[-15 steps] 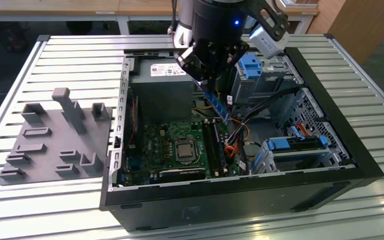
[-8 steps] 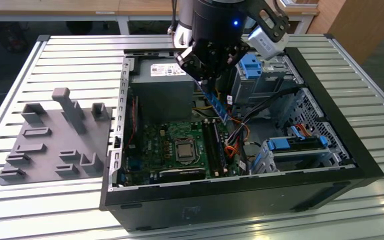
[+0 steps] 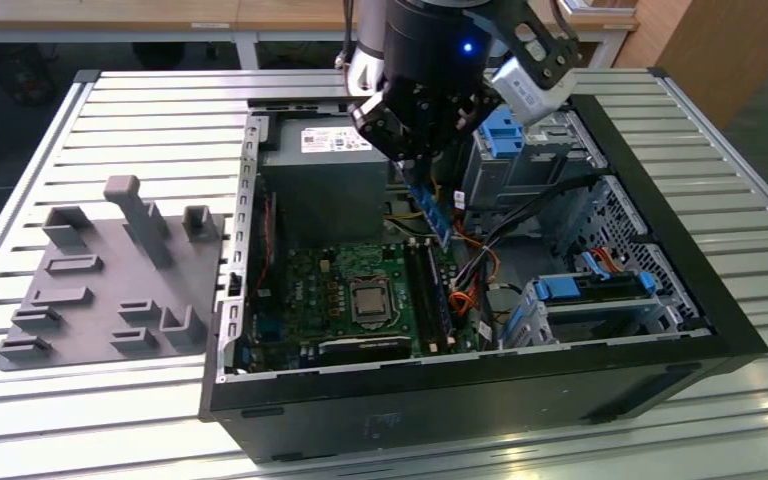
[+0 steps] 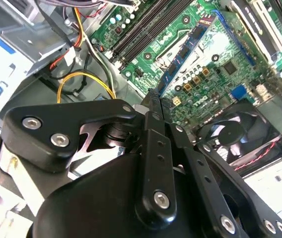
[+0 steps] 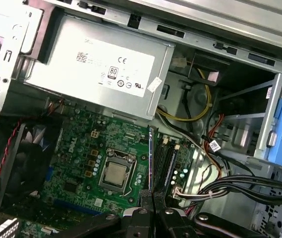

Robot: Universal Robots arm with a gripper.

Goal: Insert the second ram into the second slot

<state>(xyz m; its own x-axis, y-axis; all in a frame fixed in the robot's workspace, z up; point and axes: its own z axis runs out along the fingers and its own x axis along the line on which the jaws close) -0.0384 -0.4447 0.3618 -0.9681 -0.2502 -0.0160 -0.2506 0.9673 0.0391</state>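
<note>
Ribbed aluminium table, long parallel slats, dull silver. On it lies an open black computer case, boxy sheet metal with the side panel off. Inside, a green motherboard lies flat, matte, dotted with small parts.

Relative to the motherboard:
- grey moulded fixture plate with blocky pegs, outside the case, off to the exterior view's left
- grey metal power supply box with a white label, against its far edge
- square metal processor socket near its middle
- long black memory slots along its edge at the exterior view's right, parallel narrow channels
- round black fan beside it, red wire running past
- chunky light-blue plastic latches beyond it, on the drive cage
- loose yellow, red and black cables past the slots

Black gripper, jointed links with shiny screw heads, hangs over the motherboard. Jaws pinched tight on one end of the second ram, a thin flat dark-blue board with small chips. It points down at a slant toward the memory slots and is not seated in a slot. In the first wrist view it shows edge-on, just beside the slots. Can't tell if its low end touches anything.
</note>
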